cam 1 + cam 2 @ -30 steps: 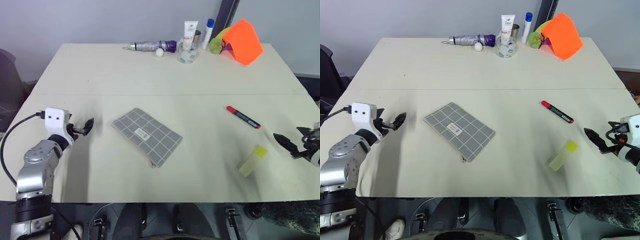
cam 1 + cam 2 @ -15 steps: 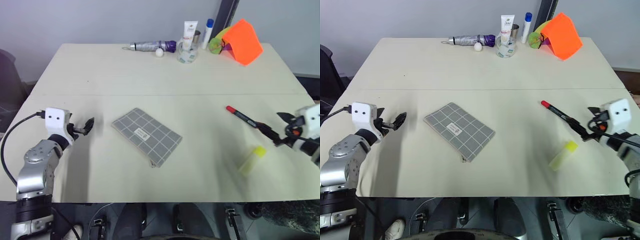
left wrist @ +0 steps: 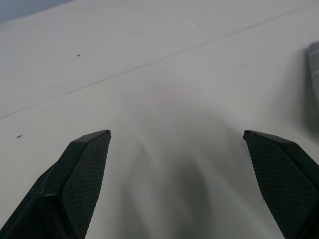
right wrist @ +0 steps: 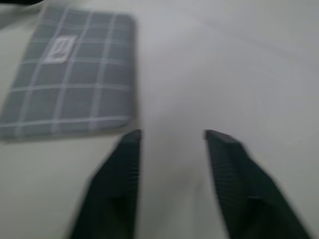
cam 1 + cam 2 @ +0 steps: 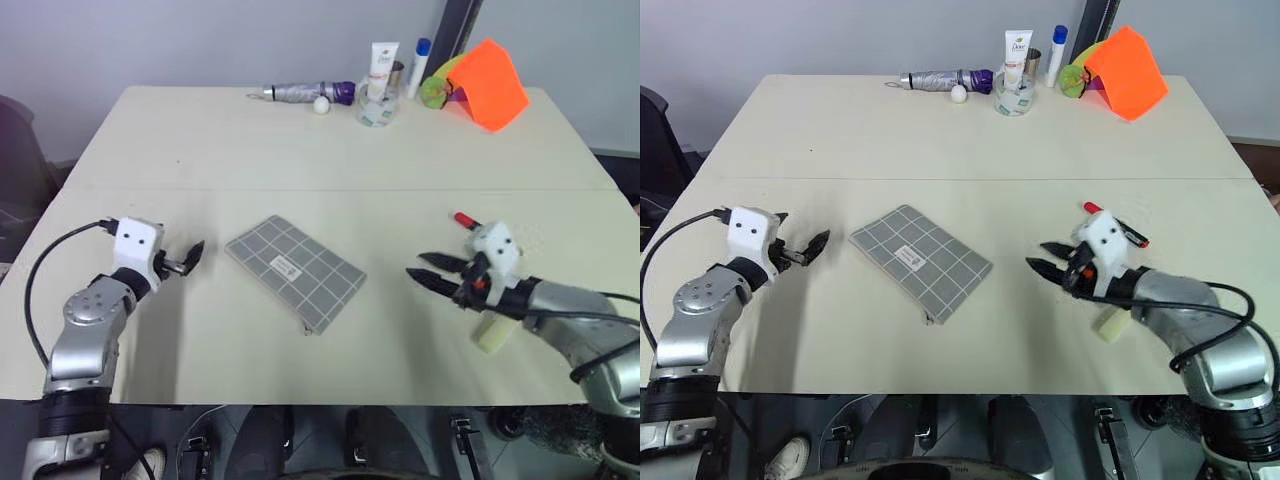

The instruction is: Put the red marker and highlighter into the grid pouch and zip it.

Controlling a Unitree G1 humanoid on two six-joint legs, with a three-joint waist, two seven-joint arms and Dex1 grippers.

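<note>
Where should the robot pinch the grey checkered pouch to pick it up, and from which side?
Probably at a bare corner. The grid pouch lies flat on the table, turned at a slant, so there is no thick part to squeeze. The corner pointing toward the left pincer is nearest. Slide one finger under that edge from the robot's left, staying low.

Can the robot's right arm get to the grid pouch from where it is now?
Probably yes. The right gripper points toward the grid pouch, with only bare table between them. Its jaws are parted with nothing in them. The red marker and highlighter lie behind it, by the arm.
</note>
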